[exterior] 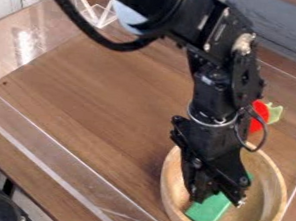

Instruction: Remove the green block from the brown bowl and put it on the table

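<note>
1. At the left, the broad stretch of the table (102, 89) is seen, reaching up beside and beyond the brown bowl (171, 191). The place for setting down is judged to lie that way, so a lift over the bowl's left or far rim would be called for.

2. Next, inside the bowl, the green block (207, 211) is found directly below the claw (217, 196). Its exposed end is pointed toward the near side of the bowl; its other end is hidden under the dark fingers. Its long axis is judged to run from near-left to far-right, on a slant across the bowl.

3. At the block's upper part, the claw is brought together, with a finger at either side, and the block is judged to be clamped there. How firmly it is gripped cannot be told. Since the near end is left outside the grip, a dip or swing of that end could be met during lifting, and the rim could be caught; a straight rise is advised first.

4. To the right, the bowl's inner wall is seen close beside the claw, so little sideways travel should be allowed before the rim is cleared.
</note>
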You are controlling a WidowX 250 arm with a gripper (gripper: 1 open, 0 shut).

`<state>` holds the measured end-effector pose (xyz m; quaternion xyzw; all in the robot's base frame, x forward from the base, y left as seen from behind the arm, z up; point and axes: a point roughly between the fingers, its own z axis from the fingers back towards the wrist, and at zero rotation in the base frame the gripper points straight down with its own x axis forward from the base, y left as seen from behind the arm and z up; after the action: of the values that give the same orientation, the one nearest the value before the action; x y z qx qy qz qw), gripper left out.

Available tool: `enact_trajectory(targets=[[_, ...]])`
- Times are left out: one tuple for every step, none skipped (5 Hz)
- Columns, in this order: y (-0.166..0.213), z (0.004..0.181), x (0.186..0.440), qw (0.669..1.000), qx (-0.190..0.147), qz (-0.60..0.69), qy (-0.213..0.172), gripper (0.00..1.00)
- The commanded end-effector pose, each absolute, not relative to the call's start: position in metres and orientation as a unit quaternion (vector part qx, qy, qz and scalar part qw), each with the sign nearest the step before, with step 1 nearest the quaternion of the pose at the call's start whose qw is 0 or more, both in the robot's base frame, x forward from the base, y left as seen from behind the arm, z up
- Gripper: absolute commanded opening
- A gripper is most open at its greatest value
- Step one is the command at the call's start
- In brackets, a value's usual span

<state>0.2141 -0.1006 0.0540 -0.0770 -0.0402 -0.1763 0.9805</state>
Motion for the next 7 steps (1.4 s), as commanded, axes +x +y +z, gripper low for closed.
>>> enact_trajectory(targets=[[-0.102,0.072,0.225,0.979,-0.064,-0.188,-0.041,0.0],[-0.1,0.096,0.226,0.975,-0.034,-0.219,-0.02,0.0],[-0.095,0.121,0.227,0.968,0.003,-0.252,-0.003,0.0],[-0.105,0.13,0.229,0.967,0.013,-0.253,-0.008,1.0],[-0.114,0.118,0.228,0.967,0.013,-0.255,-0.02,1.0],[-0.124,0.093,0.224,0.97,0.01,-0.239,-0.033,1.0],[-0.129,0.068,0.219,0.974,0.005,-0.22,-0.042,1.0]])
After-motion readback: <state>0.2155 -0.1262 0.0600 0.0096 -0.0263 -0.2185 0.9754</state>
